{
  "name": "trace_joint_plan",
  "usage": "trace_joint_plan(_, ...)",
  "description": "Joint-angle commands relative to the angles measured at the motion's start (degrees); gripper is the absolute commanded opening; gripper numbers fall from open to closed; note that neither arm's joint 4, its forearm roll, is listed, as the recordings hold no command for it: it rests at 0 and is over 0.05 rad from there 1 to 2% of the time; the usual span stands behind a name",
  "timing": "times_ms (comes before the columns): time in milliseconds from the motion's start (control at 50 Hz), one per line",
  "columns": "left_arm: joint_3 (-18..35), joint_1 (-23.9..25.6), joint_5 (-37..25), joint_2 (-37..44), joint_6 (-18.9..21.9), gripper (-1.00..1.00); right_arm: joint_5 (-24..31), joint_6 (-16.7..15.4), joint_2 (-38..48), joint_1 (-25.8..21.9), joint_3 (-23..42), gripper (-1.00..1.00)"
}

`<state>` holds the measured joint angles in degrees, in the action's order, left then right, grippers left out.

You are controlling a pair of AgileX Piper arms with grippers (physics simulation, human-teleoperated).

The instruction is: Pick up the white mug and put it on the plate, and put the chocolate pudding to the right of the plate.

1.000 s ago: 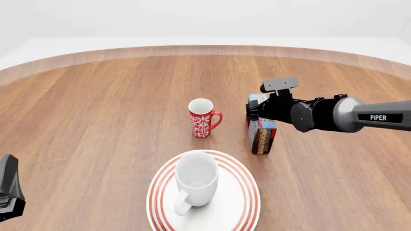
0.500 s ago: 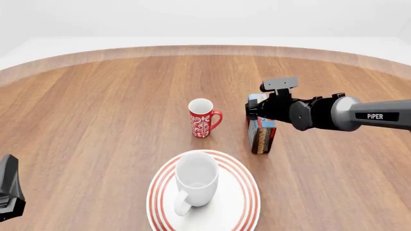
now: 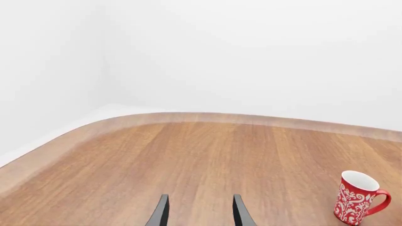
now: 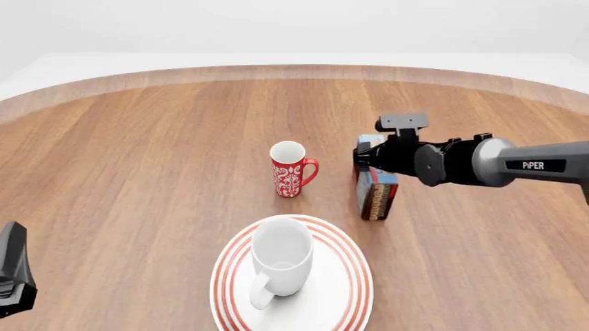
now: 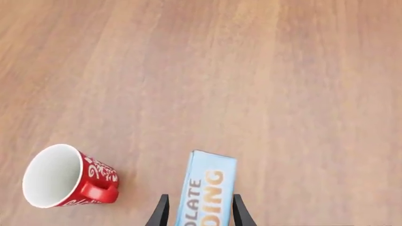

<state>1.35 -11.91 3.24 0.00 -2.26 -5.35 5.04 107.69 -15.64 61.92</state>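
Observation:
The white mug (image 4: pixel 281 258) stands upright on the red-ringed plate (image 4: pixel 354 293), at the near middle of the table. The chocolate pudding (image 4: pixel 376 194) stands on edge on the wood, behind and to the right of the plate. My right gripper (image 4: pixel 367 164) is low over its far end. In the right wrist view the right gripper (image 5: pixel 199 197) is open, with one finger on each side of the pudding's (image 5: pixel 204 188) light blue face. My left gripper (image 3: pixel 197 197) is open and empty, and only a dark part of it (image 4: pixel 14 276) shows at the near left.
A red mug (image 4: pixel 292 169) with a white pattern stands upright just left of the pudding and behind the plate; it also shows as the red mug (image 5: pixel 63 176) beside the carton and the red mug (image 3: pixel 358 205) far from my left fingers. The table's curved edge (image 4: pixel 294 69) runs along the back.
The right arm has shifted very slightly over the pudding. The carton, both mugs, the plate and the left arm stay where they were.

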Motion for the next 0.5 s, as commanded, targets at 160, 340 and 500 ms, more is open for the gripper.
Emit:
trace_joint_plan(160, -0.1, 0.0, 0.11, 0.0, 0.01, 1.0, 0.08, -0.11, 1.73, 1.39, -0.37, 1.0)
trace_joint_plan(340, -0.1, 0.0, 0.1, 0.0, 0.01, 1.0, -0.18, 0.09, 1.48, 1.92, -0.82, -1.0)
trace_joint_plan(500, -0.1, 0.04, 0.08, 0.0, 0.01, 1.0, -0.31, 0.28, 0.92, 1.99, -1.29, -1.0)
